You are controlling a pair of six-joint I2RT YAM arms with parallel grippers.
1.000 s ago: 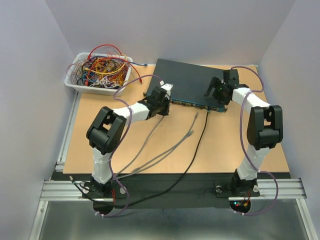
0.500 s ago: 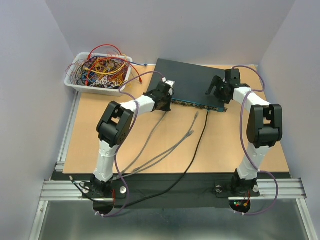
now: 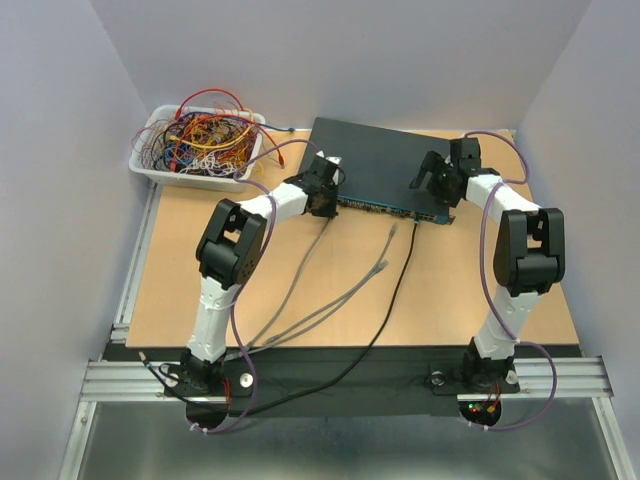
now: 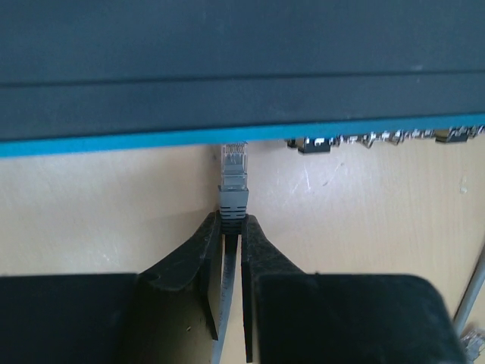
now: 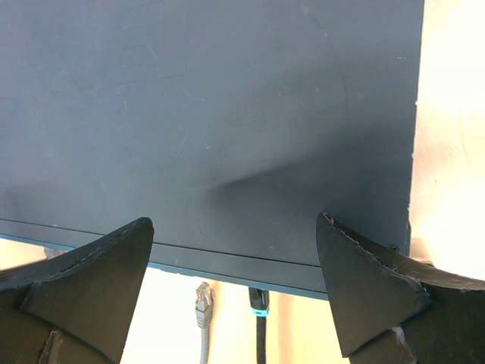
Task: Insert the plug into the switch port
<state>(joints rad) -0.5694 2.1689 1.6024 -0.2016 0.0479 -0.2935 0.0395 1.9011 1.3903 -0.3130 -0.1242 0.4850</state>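
Note:
The switch (image 3: 375,165) is a flat dark grey-blue box with a teal front edge (image 4: 227,138) and a row of ports (image 4: 379,139). My left gripper (image 4: 230,220) is shut on the grey plug (image 4: 233,182) by its boot. The clear plug tip touches the teal front edge, left of the visible ports. In the top view the left gripper (image 3: 325,190) is at the switch's front left. My right gripper (image 3: 437,178) is open and empty, its fingers (image 5: 91,280) spread over the switch's top (image 5: 212,114) near the right end.
A black cable (image 5: 258,303) is plugged into the switch's right end. A loose grey plug (image 5: 202,297) lies beside it, and another grey cable (image 3: 380,266) lies on the wooden table (image 3: 450,290). A white tray of tangled wires (image 3: 195,140) stands at the back left.
My left gripper has moved forward and a little left with the grey plug, bringing it up to the switch's front edge. The right arm has barely moved.

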